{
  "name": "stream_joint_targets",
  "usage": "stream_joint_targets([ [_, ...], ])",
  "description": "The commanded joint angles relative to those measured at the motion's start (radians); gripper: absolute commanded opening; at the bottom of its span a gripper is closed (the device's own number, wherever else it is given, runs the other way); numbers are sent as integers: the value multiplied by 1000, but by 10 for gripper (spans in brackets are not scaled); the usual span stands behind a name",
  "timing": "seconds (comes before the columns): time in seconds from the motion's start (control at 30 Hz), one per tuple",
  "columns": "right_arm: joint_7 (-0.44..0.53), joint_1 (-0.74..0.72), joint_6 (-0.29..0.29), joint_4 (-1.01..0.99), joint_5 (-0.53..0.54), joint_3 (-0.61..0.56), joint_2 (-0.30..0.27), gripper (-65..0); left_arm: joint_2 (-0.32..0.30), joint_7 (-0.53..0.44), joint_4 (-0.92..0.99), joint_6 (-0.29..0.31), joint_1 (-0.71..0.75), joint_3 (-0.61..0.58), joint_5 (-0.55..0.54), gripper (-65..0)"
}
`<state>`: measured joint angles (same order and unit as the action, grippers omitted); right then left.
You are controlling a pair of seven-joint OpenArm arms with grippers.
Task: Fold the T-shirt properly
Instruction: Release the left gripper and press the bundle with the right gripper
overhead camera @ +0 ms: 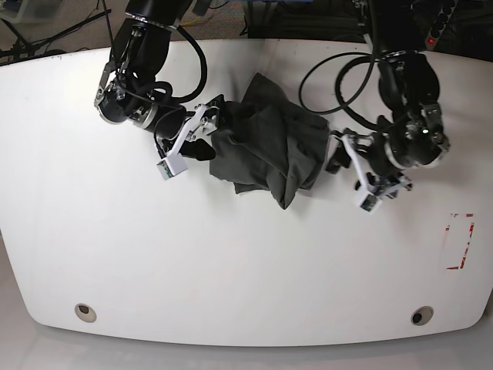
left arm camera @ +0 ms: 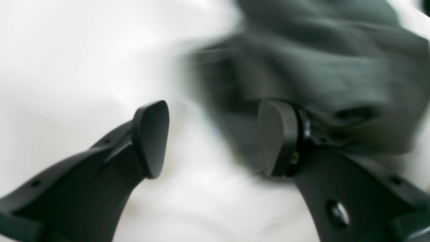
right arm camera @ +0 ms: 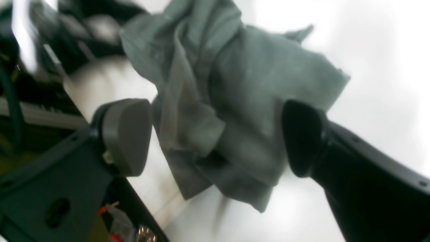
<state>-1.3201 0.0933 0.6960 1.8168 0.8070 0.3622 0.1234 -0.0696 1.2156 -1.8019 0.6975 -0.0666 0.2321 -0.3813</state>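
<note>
here we see the t-shirt (overhead camera: 266, 146) bunched in a crumpled heap on the white table (overhead camera: 231, 262), a little behind the table's middle in the base view, with one dark point of cloth hanging toward the front edge. our right gripper (overhead camera: 206, 132), on the left of the base view, sits just beside the shirt's left edge; its wrist view shows the right gripper (right arm camera: 215, 137) with its jaws spread wide and the grey cloth (right arm camera: 235, 101) lying beyond and between them, folded over itself in soft ridges, with nothing pinched. whether either pad touches the cloth we cannot tell, as that view is blurred. our left gripper (overhead camera: 337, 151), on the right of the base view, is just beside the shirt's right edge. in the left wrist view the left gripper (left arm camera: 215, 137) also has its jaws spread apart, with white table (left arm camera: 67, 67) showing through the gap; the dark fabric (left arm camera: 319, 67) fills the upper right of that view and lies close behind the right-hand pad, though the blur keeps us from saying whether they touch. both arms reach in from the far side of the table, cables looping above them. a red-marked rectangle (overhead camera: 459, 240) shows near the table's right edge, well apart from the shirt, and two round fittings (overhead camera: 85, 312) sit near the front corners.
</note>
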Motion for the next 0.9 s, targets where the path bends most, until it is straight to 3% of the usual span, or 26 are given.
stream_joint_targets([
  [0.0, 23, -4, 2, 14, 24, -45, -3, -82, -69, -6, -59, 1, 4, 51, -61, -258],
  [0.23, 75, 7, 2, 13, 22, -137, -23, -84, -269, -6, -63, 1, 37, 200, -138, -258],
  [0.43, 112, -4, 2, -70, -70, -236, -17, -84, -368, -6, -68, 1, 89, 244, -138, -258],
  [0.6, 196, -37, 2, -157, -102, -403, -15, -92, -401, -7, -66, 1, 116, 269, -133, -258],
  [0.73, 228, -106, 2, -208, -104, -579, 12, -151, -401, -7, -66, 1, 141, 286, -133, -258],
  [0.87, 250, -174, 2, -277, -99, -635, 34, -181, -395, -7, -71, 1, 149, 281, -133, -258],
])
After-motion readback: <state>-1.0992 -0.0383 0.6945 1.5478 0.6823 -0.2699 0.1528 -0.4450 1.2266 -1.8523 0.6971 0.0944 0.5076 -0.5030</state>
